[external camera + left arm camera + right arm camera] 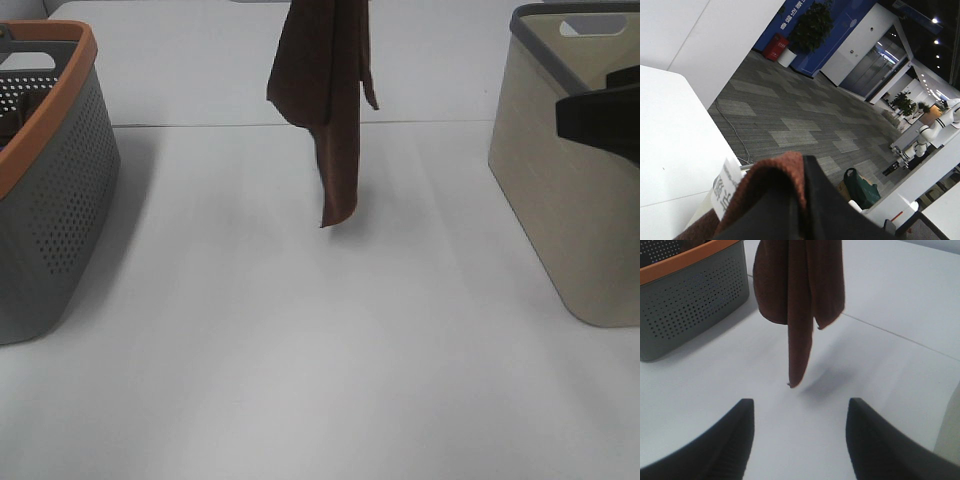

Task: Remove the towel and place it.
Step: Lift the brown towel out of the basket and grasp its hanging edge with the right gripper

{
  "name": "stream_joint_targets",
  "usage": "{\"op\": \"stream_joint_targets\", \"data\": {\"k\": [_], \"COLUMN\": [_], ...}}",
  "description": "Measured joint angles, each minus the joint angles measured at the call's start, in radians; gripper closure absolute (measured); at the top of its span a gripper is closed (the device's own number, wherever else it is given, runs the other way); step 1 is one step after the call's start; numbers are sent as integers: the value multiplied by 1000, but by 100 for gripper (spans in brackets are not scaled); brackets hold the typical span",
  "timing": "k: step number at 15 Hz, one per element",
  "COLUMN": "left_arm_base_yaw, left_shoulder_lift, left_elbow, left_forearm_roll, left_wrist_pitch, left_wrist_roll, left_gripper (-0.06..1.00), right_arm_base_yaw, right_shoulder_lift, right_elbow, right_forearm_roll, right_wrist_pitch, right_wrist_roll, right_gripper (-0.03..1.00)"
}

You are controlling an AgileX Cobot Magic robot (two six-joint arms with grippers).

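Note:
The dark reddish-brown towel (325,90) hangs in folds in the air above the white table (300,350), its lower tip clear of the surface. Its upper end leaves the exterior view at the top, where my left gripper is out of frame. In the left wrist view my left gripper (805,215) is shut on the towel (775,175), with the white label (725,192) beside the black fingers. My right gripper (800,405) is open and empty, well above the table, facing the hanging towel (797,290) from a distance.
A grey perforated basket with an orange rim (50,200) stands at the left and also shows in the right wrist view (695,295). A beige basket with a grey rim (570,200) stands at the right, with my right arm's black body (600,115) in front of it.

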Motion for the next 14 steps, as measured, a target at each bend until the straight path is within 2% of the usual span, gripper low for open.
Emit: {"op": "stream_joint_targets", "data": {"k": [2, 3, 4, 5, 6, 7, 9, 10, 11, 14], "left_arm_base_yaw": [0, 0, 0, 0, 0, 0, 0, 0, 0, 0], "left_shoulder_lift": [0, 0, 0, 0, 0, 0, 0, 0, 0, 0], "left_elbow": [0, 0, 0, 0, 0, 0, 0, 0, 0, 0], "left_forearm_roll": [0, 3, 11, 16, 19, 19, 19, 19, 19, 17], "left_wrist_pitch": [27, 47, 70, 95, 103, 116, 116, 116, 116, 116], "left_wrist_roll": [0, 0, 0, 1, 1, 2, 3, 3, 3, 3], "left_gripper": [94, 94, 94, 94, 94, 94, 94, 94, 94, 94], "right_arm_base_yaw": [113, 169, 222, 262, 282, 340, 404, 489, 517, 634], "right_shoulder_lift": [78, 116, 155, 187, 204, 254, 306, 360, 379, 491], "right_elbow": [0, 0, 0, -3, -6, -16, -18, -18, -18, -18], "right_forearm_roll": [26, 27, 27, 30, 30, 31, 27, 4, 0, -14], "right_wrist_pitch": [-118, -213, -303, -362, -382, -453, -547, -646, -676, -875], "right_wrist_roll": [-84, -98, -104, -105, -105, -107, -128, -141, -146, -154], "right_gripper": [43, 43, 43, 43, 43, 43, 43, 43, 43, 43]}}
